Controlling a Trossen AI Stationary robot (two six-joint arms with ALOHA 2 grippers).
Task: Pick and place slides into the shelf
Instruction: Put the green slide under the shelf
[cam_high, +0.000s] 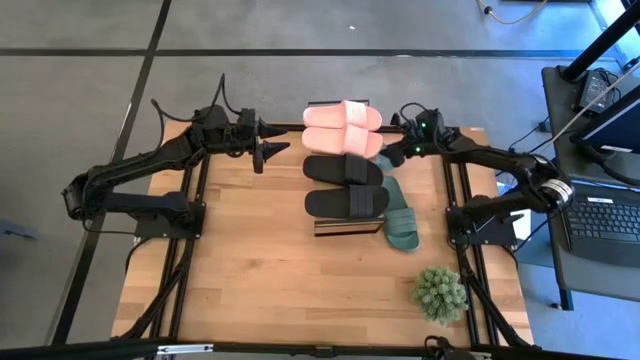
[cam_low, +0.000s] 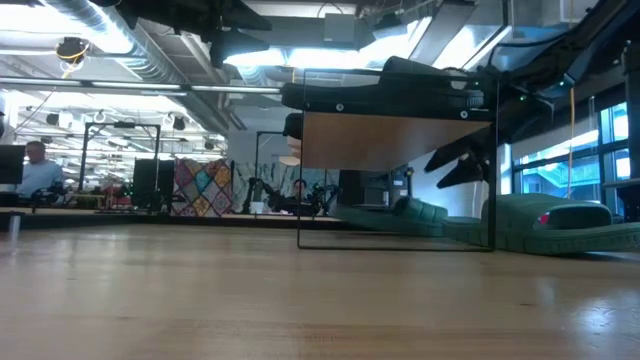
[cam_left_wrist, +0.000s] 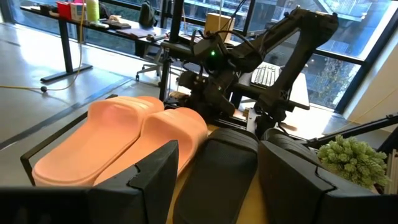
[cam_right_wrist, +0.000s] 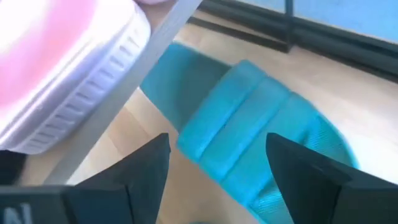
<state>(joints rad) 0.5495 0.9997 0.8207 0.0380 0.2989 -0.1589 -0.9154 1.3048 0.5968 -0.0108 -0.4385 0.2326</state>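
Slides sat on the shelf (cam_high: 347, 227) at upper centre of the overhead frame: the light pink pair (cam_high: 343, 127) at the top, the black pair (cam_high: 345, 185) just below it, all lying crosswise on the wood plank. Two dark green slides (cam_high: 399, 215) lay on the worktop (cam_high: 260, 270) just right of the shelf, the farther one under the right end effector (cam_high: 392, 156). That end effector hovered just right of the pink and black slides; its wrist view showed both fingers spread wide with one green slide (cam_right_wrist: 249, 143) between and beyond them, nothing gripped. The left end effector (cam_high: 266, 150) waited left of the pink pair, fingers apart and empty. A small green potted plant (cam_high: 440, 293) stood at lower right of the worktop.
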